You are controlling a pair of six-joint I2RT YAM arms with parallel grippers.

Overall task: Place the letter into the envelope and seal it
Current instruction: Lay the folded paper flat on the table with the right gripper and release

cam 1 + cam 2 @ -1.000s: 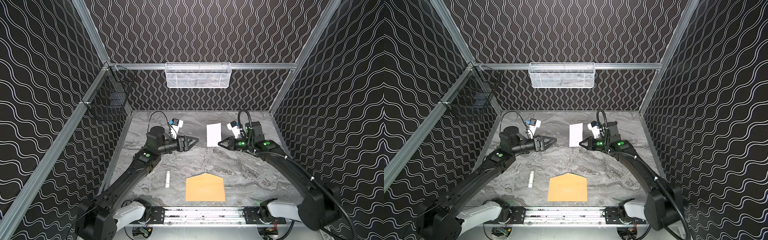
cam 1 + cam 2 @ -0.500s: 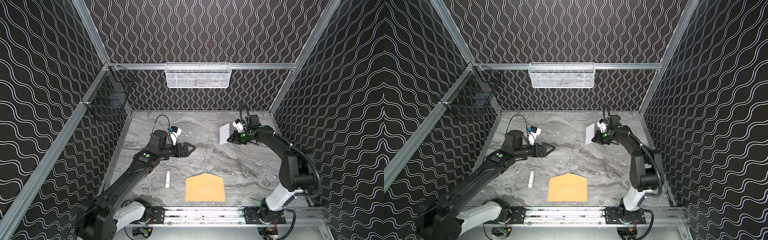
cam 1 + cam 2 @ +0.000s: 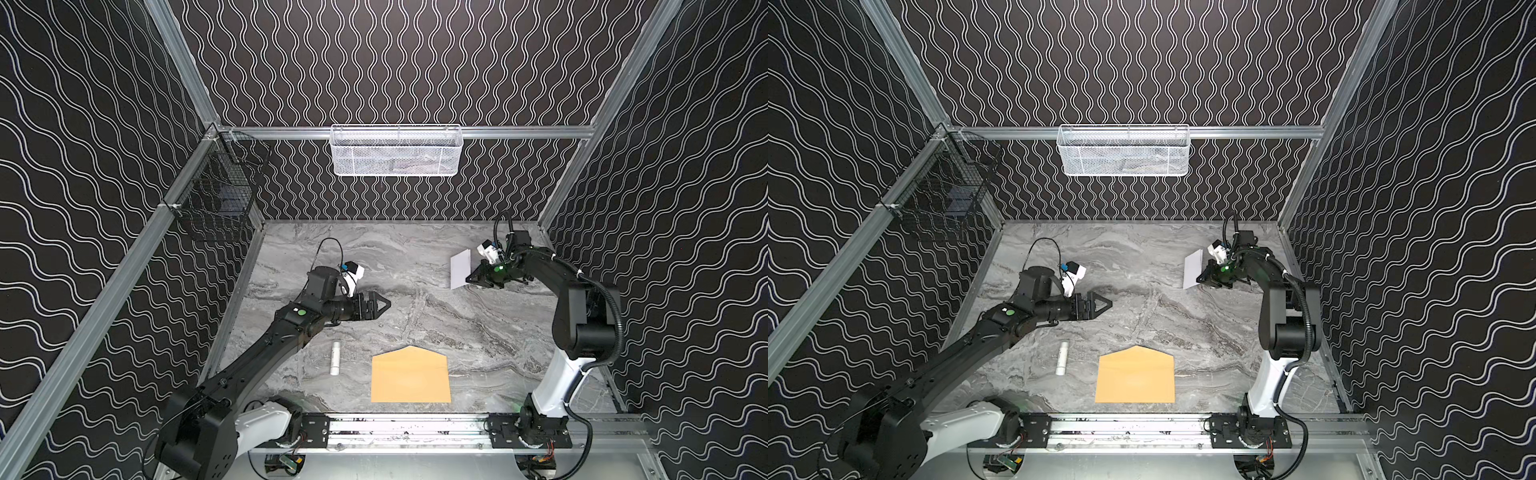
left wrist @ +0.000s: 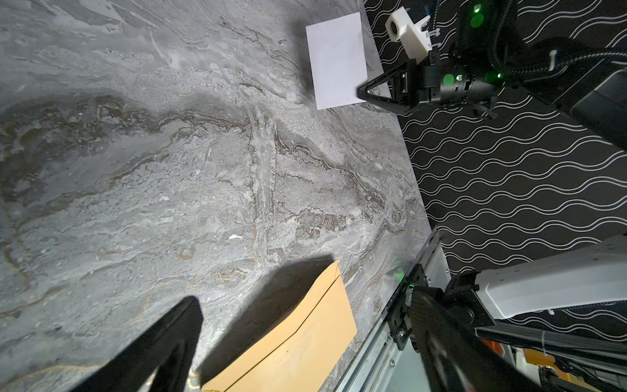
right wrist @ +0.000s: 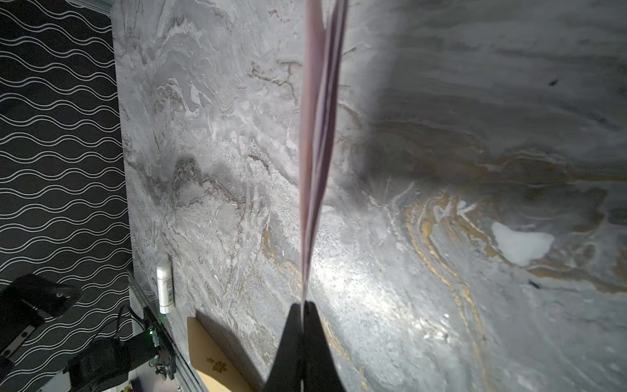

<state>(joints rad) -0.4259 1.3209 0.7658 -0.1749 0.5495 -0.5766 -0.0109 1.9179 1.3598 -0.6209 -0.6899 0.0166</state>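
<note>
- My right pincer [image 5: 303, 307] clenches the plain white paper letter [image 3: 460, 271], held on edge.
- My left pincer [image 3: 386, 304] hangs released, empty, over the grey marbled surface [image 3: 436, 320].

One letter [image 3: 460, 270], one envelope [image 3: 410, 378], one cylinder [image 3: 335, 358] (white), two baskets [image 3: 397, 151]

White letter [image 3: 460, 270] tilted up, far right; tan envelope [image 3: 410, 380] flat, flap open, front

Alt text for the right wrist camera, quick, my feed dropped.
The right gripper is shut on the white letter, seen edge-on over the grey marbled table. A small white cylinder and a corner of the tan envelope lie on it.
</note>
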